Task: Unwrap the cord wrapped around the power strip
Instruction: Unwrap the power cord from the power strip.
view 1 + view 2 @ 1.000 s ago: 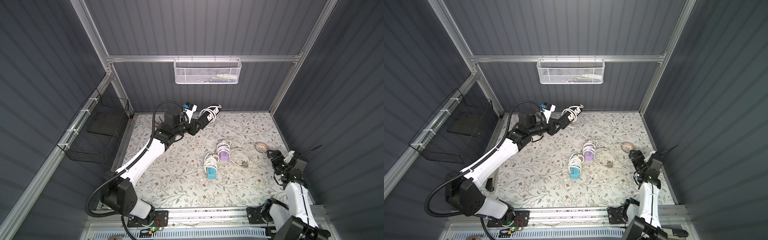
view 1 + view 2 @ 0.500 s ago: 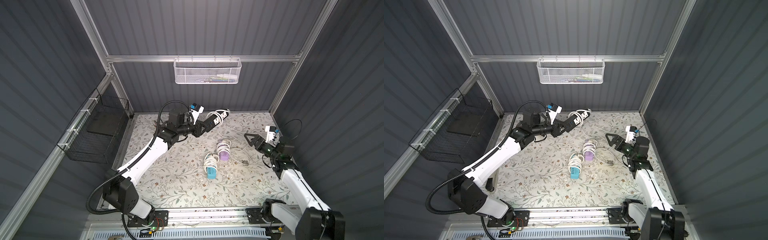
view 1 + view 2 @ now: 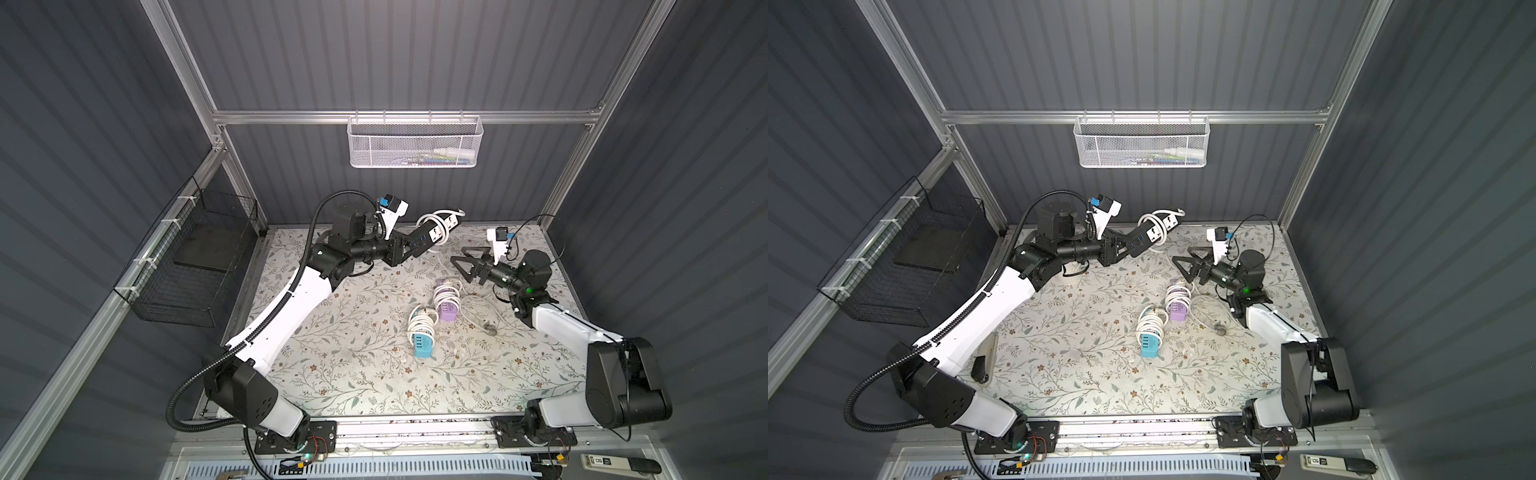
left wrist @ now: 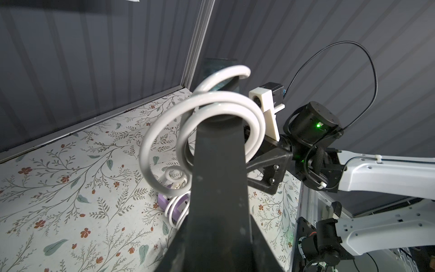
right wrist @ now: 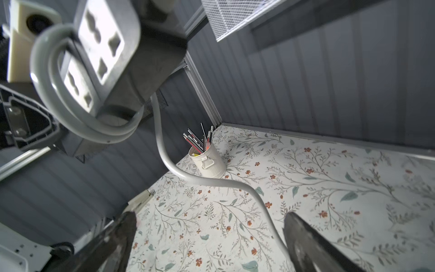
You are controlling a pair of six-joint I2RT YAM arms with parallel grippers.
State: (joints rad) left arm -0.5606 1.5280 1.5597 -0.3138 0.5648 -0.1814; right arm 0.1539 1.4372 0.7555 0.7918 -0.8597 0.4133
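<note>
Risen off the mat (image 3: 332, 353), right gripper (image 3: 465, 262) waits spread wide near the power strip (image 3: 432, 237), pinched aloft by left gripper (image 3: 409, 249) beneath the mesh basket (image 3: 415, 143). Unwinding seems under way; next, catch a cord (image 4: 146, 150) loop.

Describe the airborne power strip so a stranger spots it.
Look below the white mesh basket on the back wall. There the left gripper holds a black power strip aloft, thick white cord looped around it. The purple strip and blue strip lie on the mat.
</note>
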